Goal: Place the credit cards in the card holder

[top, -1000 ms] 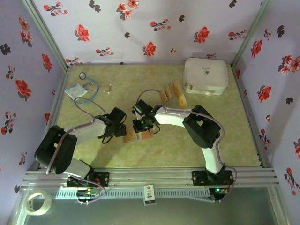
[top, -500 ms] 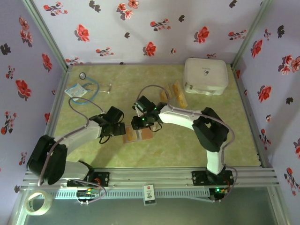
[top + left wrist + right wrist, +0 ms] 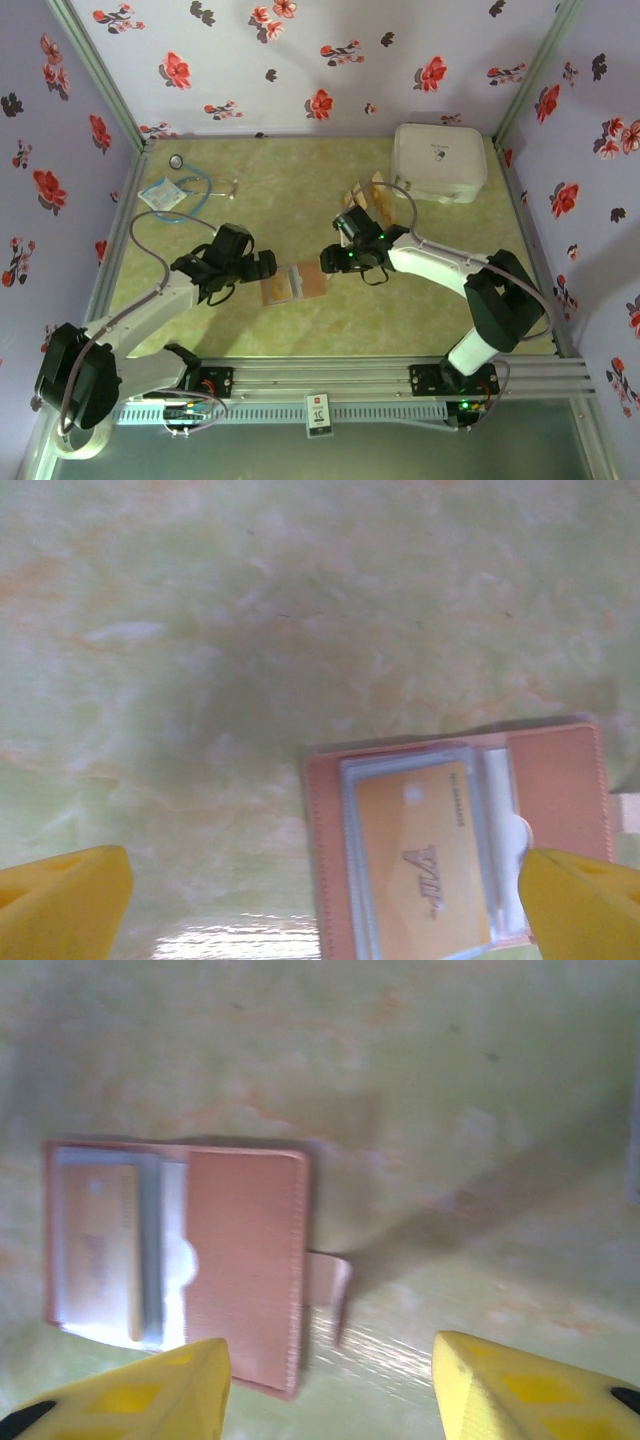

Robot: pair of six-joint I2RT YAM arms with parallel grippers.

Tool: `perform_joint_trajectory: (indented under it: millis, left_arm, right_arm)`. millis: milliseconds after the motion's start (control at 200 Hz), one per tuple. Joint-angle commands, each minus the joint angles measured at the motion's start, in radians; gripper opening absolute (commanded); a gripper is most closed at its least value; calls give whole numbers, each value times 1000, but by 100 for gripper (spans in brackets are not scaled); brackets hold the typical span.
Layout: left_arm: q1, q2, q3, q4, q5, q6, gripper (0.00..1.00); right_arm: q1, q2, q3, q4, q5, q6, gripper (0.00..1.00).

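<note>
The reddish-brown card holder (image 3: 296,283) lies open and flat on the green table. One golden-orange credit card (image 3: 425,865) sits in its clear left pocket, seen from the right wrist as card (image 3: 95,1240). The holder (image 3: 560,780) shows its right flap (image 3: 245,1260) bare, with a small closing tab (image 3: 328,1282). My left gripper (image 3: 266,266) hovers open just left of the holder, nothing between its fingers (image 3: 62,900). My right gripper (image 3: 330,261) is open just right of it, its fingers (image 3: 540,1390) empty. Loose credit cards (image 3: 377,192) lie behind the right arm, partly hidden by it.
A large white zippered case (image 3: 440,160) stands at the back right. A stethoscope (image 3: 190,188) and a small packet (image 3: 160,195) lie at the back left. A tape roll (image 3: 75,432) sits outside the table's near left corner.
Both grippers have drawn away from the holder: the left one upward, the right one to the right and up. The holder stays open with one card in it.
</note>
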Motion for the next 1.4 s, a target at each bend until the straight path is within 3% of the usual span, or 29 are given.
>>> perform_joint_trajectory:
  millis: [0, 325, 895, 1395]
  left_arm:
    - [2, 52, -28, 128, 92, -16, 100]
    - [-23, 178, -30, 239, 116, -25, 100]
    - [-32, 266, -62, 323, 148, -35, 100]
    - [-55, 273, -24, 317, 155, -42, 100]
  right_arm:
    - [-3, 29, -5, 50, 8, -2, 55]
    - [-2, 133, 26, 106, -24, 2, 47]
    - [-2, 150, 0, 142, -69, 4, 2]
    - [9, 148, -30, 190, -98, 36, 0]
